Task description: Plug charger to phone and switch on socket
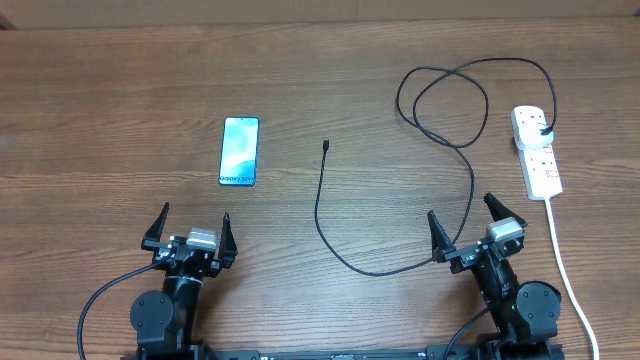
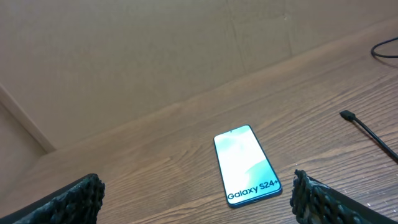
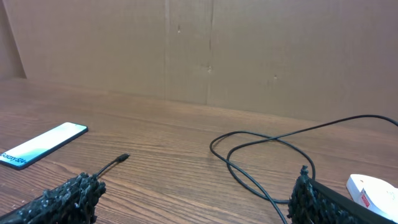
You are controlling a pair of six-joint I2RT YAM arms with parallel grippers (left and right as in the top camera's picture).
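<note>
Wood table (image 1: 100, 80) — socket (image 3: 374, 188) cut off in rt wrist view.

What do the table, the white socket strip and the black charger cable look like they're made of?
Table: wood or wood-look laminate, matte; grain lines show. Socket: probably hard plastic, smooth white moulded body. Charger: likely a rubbery or plastic sheath, matte black; it lies in loose loops.

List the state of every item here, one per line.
phone, lying flat, screen lit, no cable attached
charger, plug in the power strip, tip loose, apart from phone
power strip, holds charger plug; switch position unclear
left end effector, open, empty
right end effector, open, empty
</note>
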